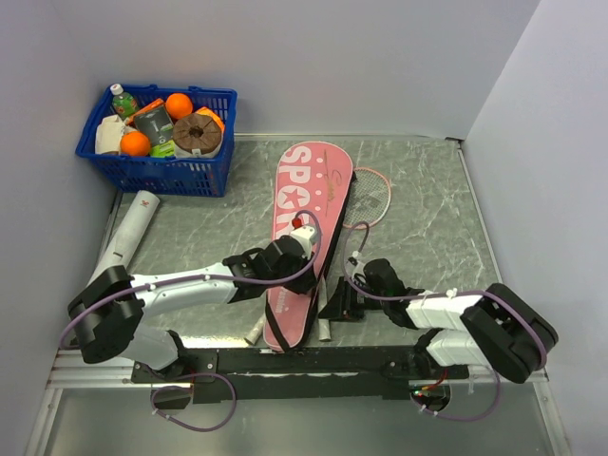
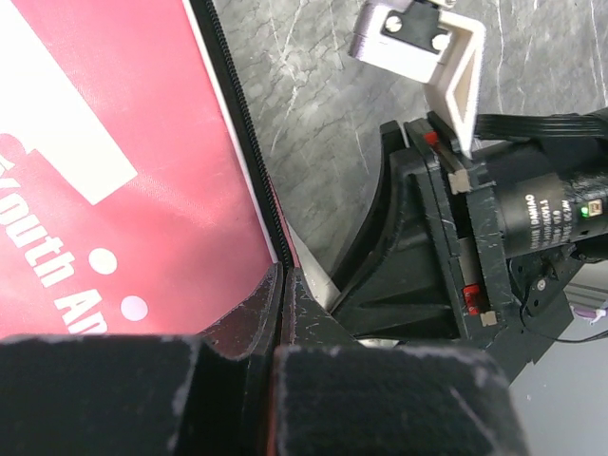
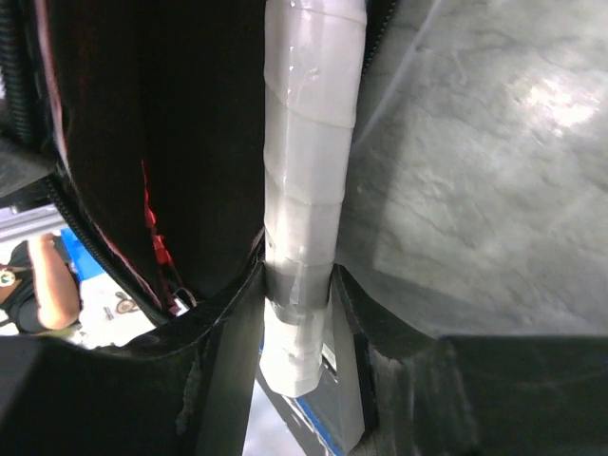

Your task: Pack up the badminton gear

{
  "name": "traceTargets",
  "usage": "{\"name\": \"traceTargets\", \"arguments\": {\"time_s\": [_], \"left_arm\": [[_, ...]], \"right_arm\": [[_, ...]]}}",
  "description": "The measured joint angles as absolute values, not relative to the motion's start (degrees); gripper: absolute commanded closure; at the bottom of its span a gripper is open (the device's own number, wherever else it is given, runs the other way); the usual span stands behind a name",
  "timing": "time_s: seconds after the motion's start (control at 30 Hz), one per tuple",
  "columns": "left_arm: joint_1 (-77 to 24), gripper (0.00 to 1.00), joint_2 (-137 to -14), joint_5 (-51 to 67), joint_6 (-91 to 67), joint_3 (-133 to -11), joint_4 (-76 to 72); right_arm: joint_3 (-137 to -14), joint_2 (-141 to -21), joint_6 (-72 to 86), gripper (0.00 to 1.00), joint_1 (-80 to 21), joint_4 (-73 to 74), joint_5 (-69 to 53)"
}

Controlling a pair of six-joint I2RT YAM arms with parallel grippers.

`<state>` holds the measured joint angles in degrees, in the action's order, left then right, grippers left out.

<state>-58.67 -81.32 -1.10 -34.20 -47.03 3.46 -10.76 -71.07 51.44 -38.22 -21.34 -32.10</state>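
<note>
Plain pale walls box in the grey marbled table, where a blue plastic basket of groceries fills the far left corner and a white tube lies just near of it. In the middle, the long pink racket bag lettered "SPORT" runs near to far, the left gripper pinched tight on its zippered right edge. Just right of the bag's near end, the right gripper clamps a whitish taped racket handle, and a thin round racket head juts out farther back.
</note>
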Motion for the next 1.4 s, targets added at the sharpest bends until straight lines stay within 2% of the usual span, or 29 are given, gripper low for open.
{"name": "traceTargets", "arguments": {"time_s": [0.2, 0.57, 0.8, 0.93, 1.17, 1.4], "left_arm": [[-58.6, 0.99, -79.9, -1.2, -34.2, -46.0, 3.8], [-57.9, 0.99, -78.4, -1.8, -35.2, -43.8, 2.5], [-57.2, 0.96, -73.9, -3.2, -35.2, -41.9, 2.4], [-56.5, 0.95, -69.8, -3.9, -35.4, -40.7, 2.1], [-53.5, 0.98, -61.5, 0.3, -36.9, -35.7, 2.0], [-50.2, 0.96, -57.7, -0.2, -37.4, -32.7, 4.5]], "right_arm": [[-11.0, -73.8, 54.7, 0.80, -39.3, -25.7, -32.6], [-16.6, -73.8, 57.7, 0.88, -42.3, -24.7, -32.3], [-22.0, -83.2, 58.9, 0.91, -44.7, -28.9, -34.0], [-24.1, -91.3, 60.9, 0.91, -45.3, -38.3, -36.7], [-32.0, -104.4, 64.9, 0.82, -45.1, -53.7, -35.2], [-37.0, -108.2, 64.7, 0.81, -46.1, -55.5, -34.7]]}}
